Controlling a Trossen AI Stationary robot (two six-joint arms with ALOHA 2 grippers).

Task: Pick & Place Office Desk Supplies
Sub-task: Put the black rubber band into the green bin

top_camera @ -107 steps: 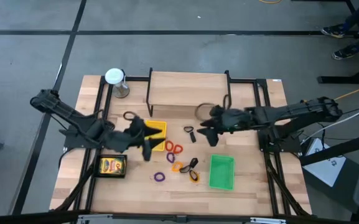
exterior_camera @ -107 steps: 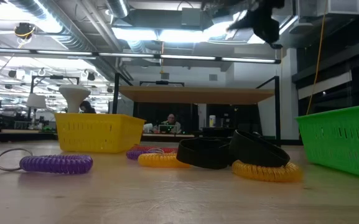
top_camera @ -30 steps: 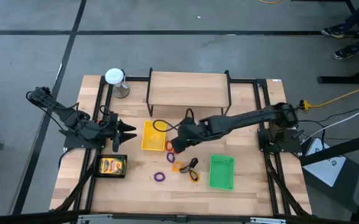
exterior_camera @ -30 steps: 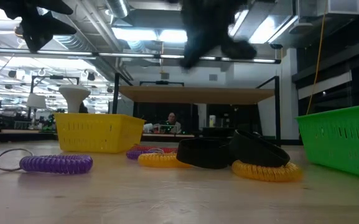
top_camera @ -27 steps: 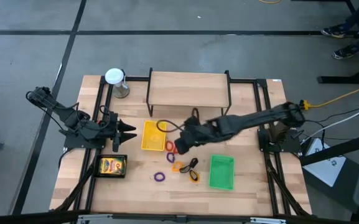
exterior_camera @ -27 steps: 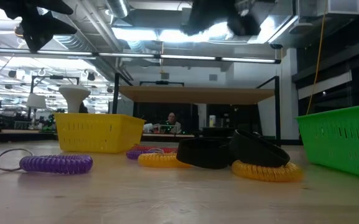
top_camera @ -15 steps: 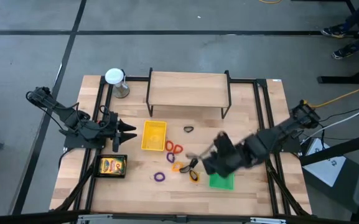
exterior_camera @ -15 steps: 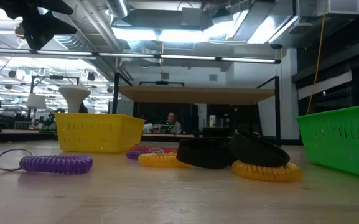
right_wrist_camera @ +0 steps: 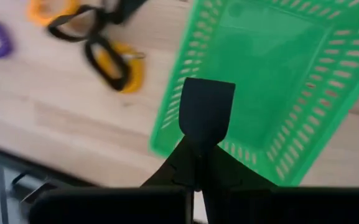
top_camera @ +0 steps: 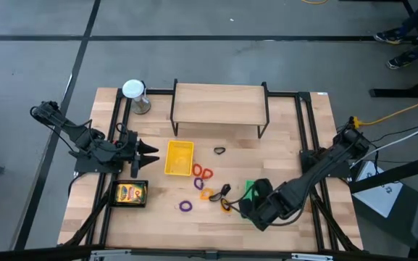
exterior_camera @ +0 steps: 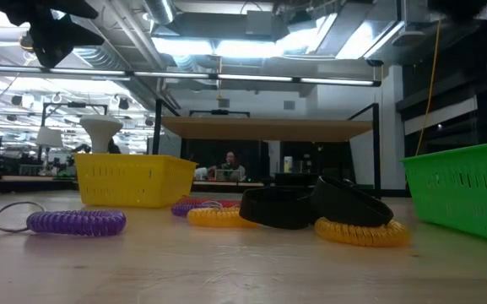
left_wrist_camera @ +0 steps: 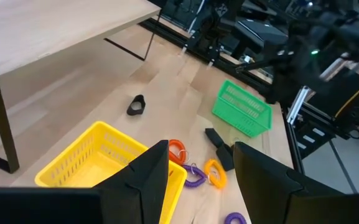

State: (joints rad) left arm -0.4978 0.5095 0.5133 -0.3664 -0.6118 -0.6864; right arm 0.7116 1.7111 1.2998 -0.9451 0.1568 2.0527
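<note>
Right hand (right_wrist_camera: 198, 163) clenched on a black clip, fingers pressed together, hanging over the near edge of the green tray (top_camera: 248, 191) at the front of the worktop (top_camera: 288, 138). Left hand (top_camera: 145, 151) parked at the left side, just beside the yellow tray (top_camera: 179, 157), fingers (left_wrist_camera: 147, 174) spread apart with nothing between them. Lying loose between the two trays: orange rings (top_camera: 202, 172), two purple rings (top_camera: 186, 206), yellow rings (exterior_camera: 363, 230) tangled with black clips (exterior_camera: 311, 205). One more black clip (top_camera: 219, 151) alone nearer the shelf (top_camera: 219, 105). Yellow printed box (top_camera: 130, 193) resting in the black tray (top_camera: 112, 194) at front left.
</note>
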